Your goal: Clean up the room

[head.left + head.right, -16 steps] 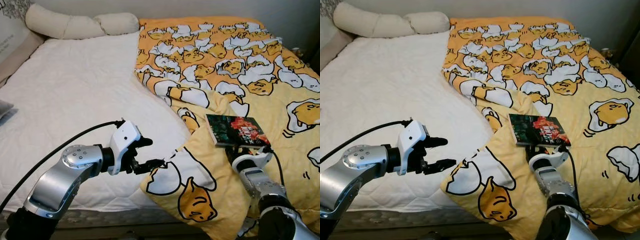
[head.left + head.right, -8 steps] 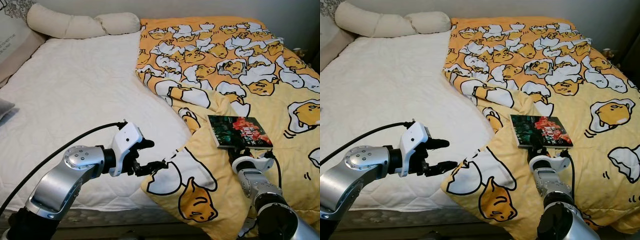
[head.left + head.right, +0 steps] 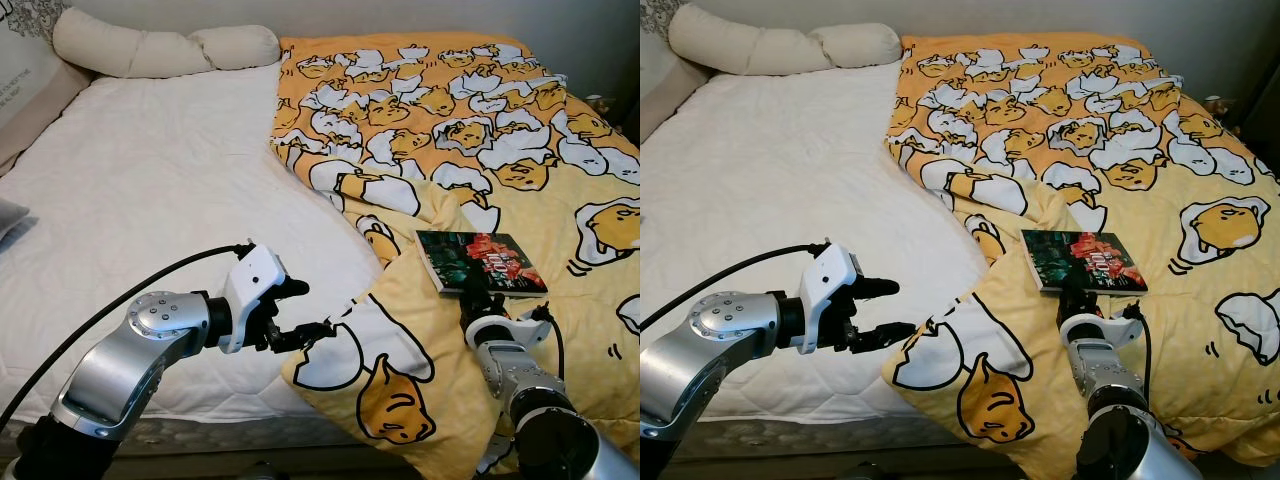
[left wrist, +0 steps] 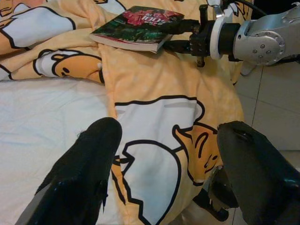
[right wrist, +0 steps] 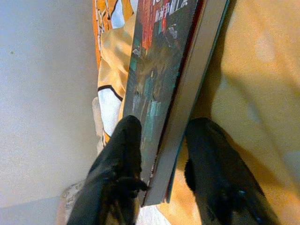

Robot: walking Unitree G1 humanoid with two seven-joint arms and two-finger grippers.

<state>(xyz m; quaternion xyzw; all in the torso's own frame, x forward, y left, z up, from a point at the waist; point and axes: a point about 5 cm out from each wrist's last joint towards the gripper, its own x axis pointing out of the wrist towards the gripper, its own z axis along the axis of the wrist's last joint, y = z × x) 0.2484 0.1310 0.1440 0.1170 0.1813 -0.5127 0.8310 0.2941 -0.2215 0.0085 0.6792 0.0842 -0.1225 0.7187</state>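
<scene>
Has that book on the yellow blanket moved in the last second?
Barely: the book shifted slightly toward the robot's right against the egg-print blanket, between the right gripper's fingers.

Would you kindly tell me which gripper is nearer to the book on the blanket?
Right. The right gripper has its jaws around the near edge of the book; the left gripper hangs open at the blanket's folded corner, well aside.

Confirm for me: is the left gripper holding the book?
No. The left gripper hangs open at the blanket's near corner, while the book lies farther right between the right gripper's fingers.
</scene>
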